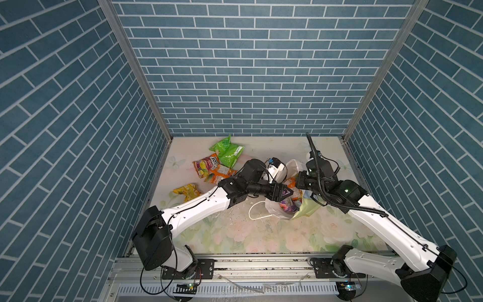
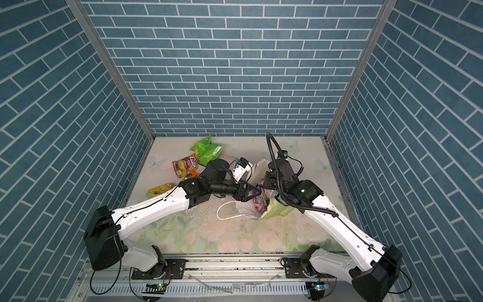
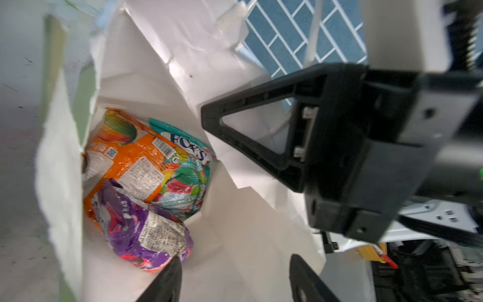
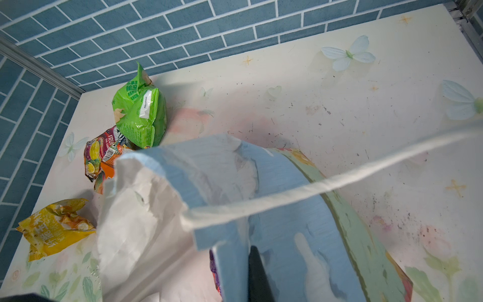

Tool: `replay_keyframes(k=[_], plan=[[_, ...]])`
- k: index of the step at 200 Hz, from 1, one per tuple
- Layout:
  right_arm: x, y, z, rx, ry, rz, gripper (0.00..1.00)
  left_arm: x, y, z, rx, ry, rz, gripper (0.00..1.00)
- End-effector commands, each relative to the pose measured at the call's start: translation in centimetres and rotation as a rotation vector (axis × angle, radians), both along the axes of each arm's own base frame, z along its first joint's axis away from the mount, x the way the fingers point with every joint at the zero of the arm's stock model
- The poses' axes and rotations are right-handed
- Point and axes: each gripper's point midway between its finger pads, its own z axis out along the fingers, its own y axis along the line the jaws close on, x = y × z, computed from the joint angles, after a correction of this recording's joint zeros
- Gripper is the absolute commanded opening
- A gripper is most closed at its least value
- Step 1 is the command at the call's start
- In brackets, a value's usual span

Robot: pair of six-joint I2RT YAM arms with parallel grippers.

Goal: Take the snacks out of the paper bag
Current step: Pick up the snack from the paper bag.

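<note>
The paper bag [image 1: 274, 211] [image 2: 244, 213] lies on its side at mid-table, its white inside facing my left arm. My right gripper [image 1: 300, 181] [image 4: 248, 261] is shut on the bag's rim and holds the mouth open. My left gripper [image 1: 293, 194] [image 2: 258, 193] [image 3: 235, 261] is open at the mouth with nothing between its fingers. Inside lie three snacks: an orange packet [image 3: 130, 162], a teal packet [image 3: 188, 177] and a purple packet [image 3: 141, 230] close to one left fingertip [image 3: 172, 272]. Outside the bag lie a green packet [image 1: 227, 151], a fruit-print packet [image 1: 206, 166] and a yellow packet [image 1: 187, 192].
An orange-and-white packet [image 1: 222, 175] lies partly under my left arm. One white cord handle [image 1: 257, 211] loops onto the floral mat in front of the bag; the other cord [image 4: 339, 180] stretches across the right wrist view. Brick-pattern walls enclose three sides.
</note>
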Motion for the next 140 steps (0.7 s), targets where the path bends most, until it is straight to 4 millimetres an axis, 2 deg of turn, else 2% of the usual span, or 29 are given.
replay_keyframes(k=[1, 22, 62, 140], plan=[[0.1, -0.2, 1.0, 0.055, -0.035, -0.027, 0.00, 1.0, 0.5, -2.2, 0.087, -0.037, 0.062, 0.76], [0.0, 0.0, 1.0, 0.075, -0.042, -0.023, 0.00, 1.7, 0.7, -3.5, 0.130, -0.051, 0.097, 0.85], [0.1, 0.0, 1.0, 0.084, -0.046, -0.027, 0.00, 2.7, 0.4, -5.9, 0.186, -0.049, 0.135, 0.85], [0.1, 0.2, 1.0, 0.107, -0.057, -0.026, 0.00, 4.1, -2.2, -11.3, 0.293, -0.026, 0.149, 0.82]])
